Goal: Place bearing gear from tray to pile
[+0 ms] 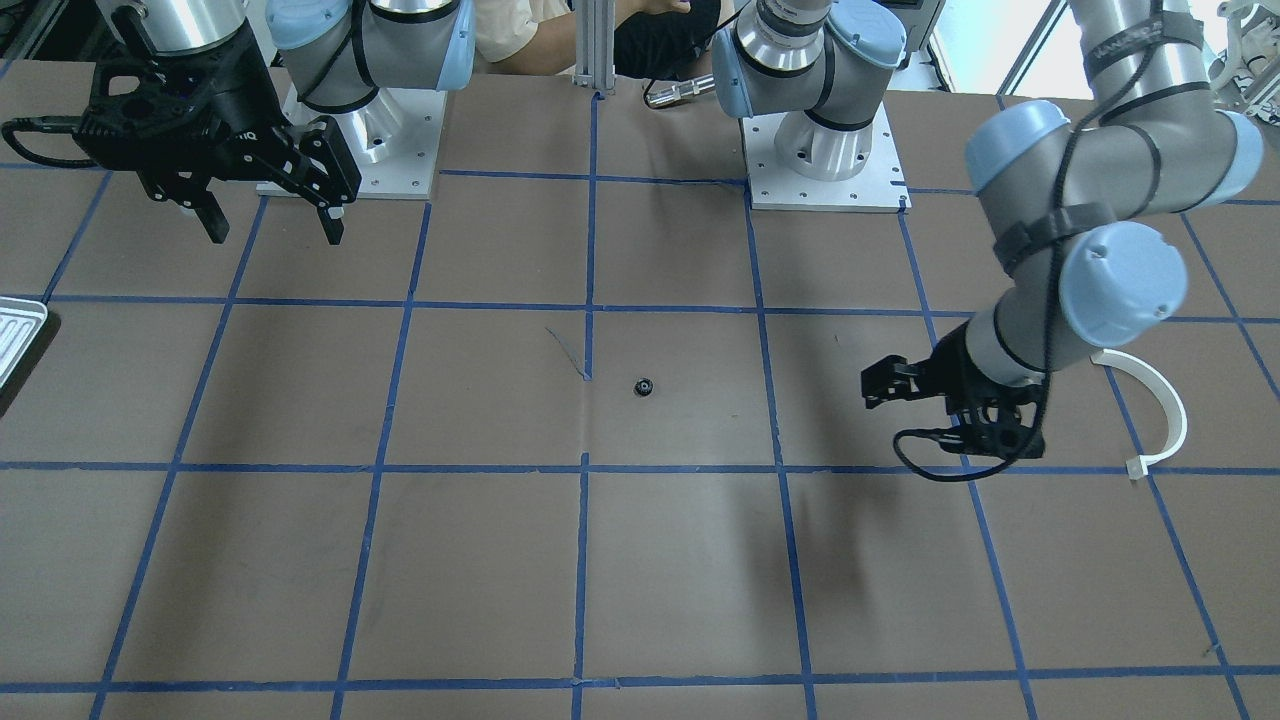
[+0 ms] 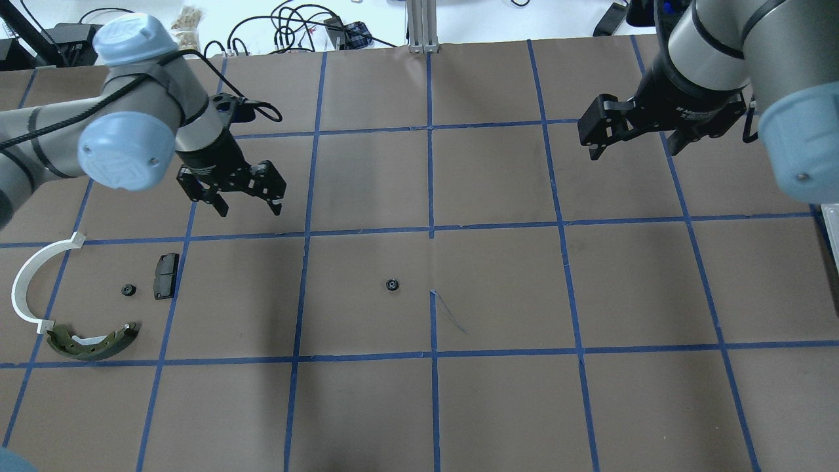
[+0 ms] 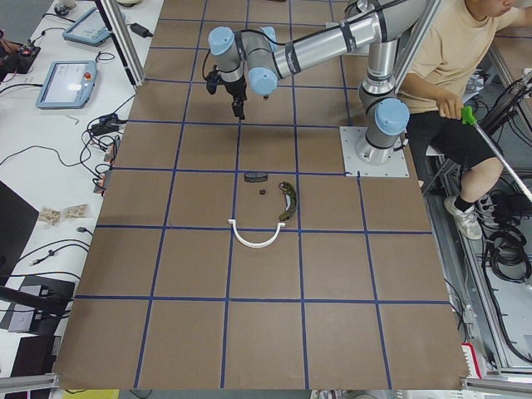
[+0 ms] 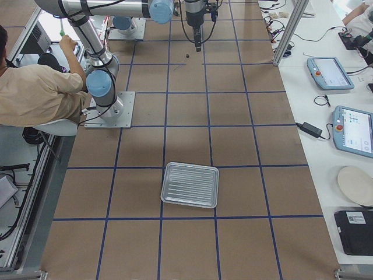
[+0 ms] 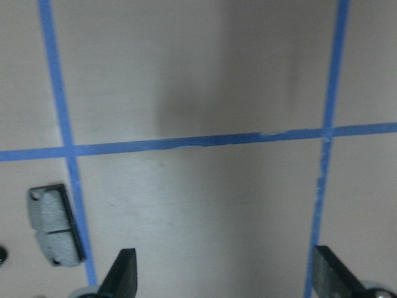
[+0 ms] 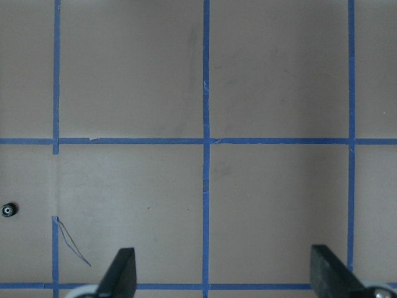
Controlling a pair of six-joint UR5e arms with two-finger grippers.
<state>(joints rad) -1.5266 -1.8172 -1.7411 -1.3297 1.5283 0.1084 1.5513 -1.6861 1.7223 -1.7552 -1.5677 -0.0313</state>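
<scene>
Brown taped table [image 2: 498, 288]; tray [image 1: 15, 335] cut off at the edge; left tool [image 2: 250, 208], right tool [image 2: 632, 147] splayed, empty.

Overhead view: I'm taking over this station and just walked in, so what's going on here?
Nothing is being held: the left end effector and the right end effector both hang open above the table. One small black gear lies alone at mid-table. A second gear lies grouped with the black pad, white arc and brake shoe. The tray looks empty.
</scene>
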